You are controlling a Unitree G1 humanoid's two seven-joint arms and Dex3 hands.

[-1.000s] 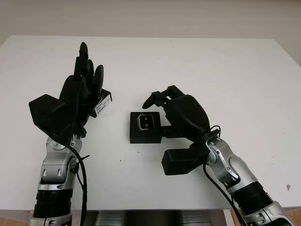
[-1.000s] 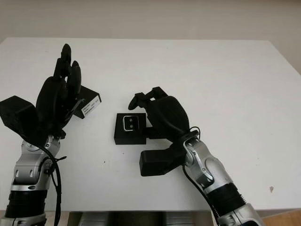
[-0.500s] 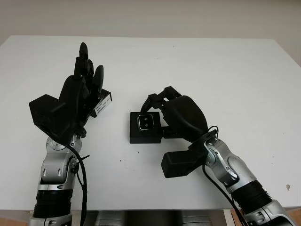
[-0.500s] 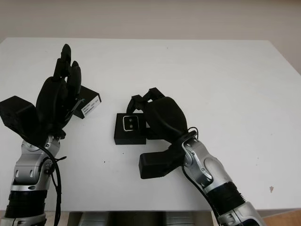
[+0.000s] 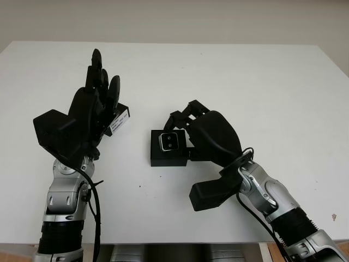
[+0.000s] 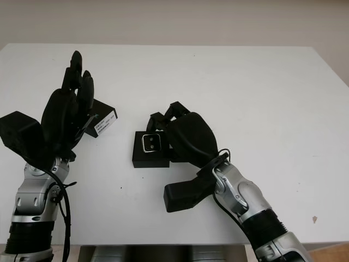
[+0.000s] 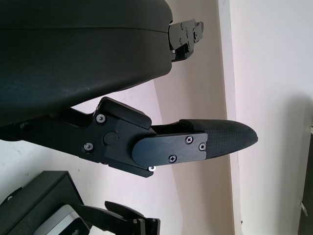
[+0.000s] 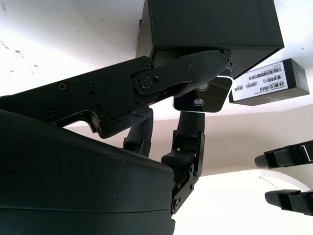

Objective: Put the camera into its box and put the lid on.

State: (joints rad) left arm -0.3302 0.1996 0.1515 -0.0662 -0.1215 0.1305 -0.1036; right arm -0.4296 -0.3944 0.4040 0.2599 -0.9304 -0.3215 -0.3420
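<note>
The camera (image 5: 170,141) sits in its open black box (image 5: 168,154) on the white surface (image 5: 262,93), the right hand (image 5: 210,134) gripping it with curled fingers (image 8: 203,66). The left hand (image 5: 92,112) hovers open over the lid (image 6: 103,121) (label facing sideways).

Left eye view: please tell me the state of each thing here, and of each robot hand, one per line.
camera: at the open box, lens side up, gripped by the right robot hand.
box: open, no lid on it.
lid: off, lying on the table beside the left robot hand.
right robot hand: closed on the camera.
left robot hand: open, holding nothing.
</note>
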